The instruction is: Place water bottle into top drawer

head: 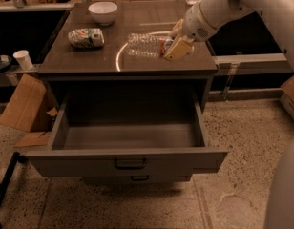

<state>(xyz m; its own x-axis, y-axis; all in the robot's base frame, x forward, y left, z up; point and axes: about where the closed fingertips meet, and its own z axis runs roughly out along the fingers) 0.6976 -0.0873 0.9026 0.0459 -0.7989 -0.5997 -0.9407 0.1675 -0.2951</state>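
Surface: cabinet top (pixel 89 61) is below the water bottle (pixel 146 46), held sideways.
Gripper (pixel 178 49): I am working it at the bottle's right end; I have it in my grasp.
Top drawer (pixel 128 152): gaping open; bottle not yet inside.

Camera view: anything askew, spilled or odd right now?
Nothing looks spilled or damaged. The water bottle is held on its side above the cabinet top, with the gripper at one end. The top drawer stands open below, nothing visible inside.

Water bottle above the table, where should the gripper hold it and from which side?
Probably across the ribbed body of the water bottle, coming from above: it is held on its side above the table, long axis left to right. The gripper is at its right end.
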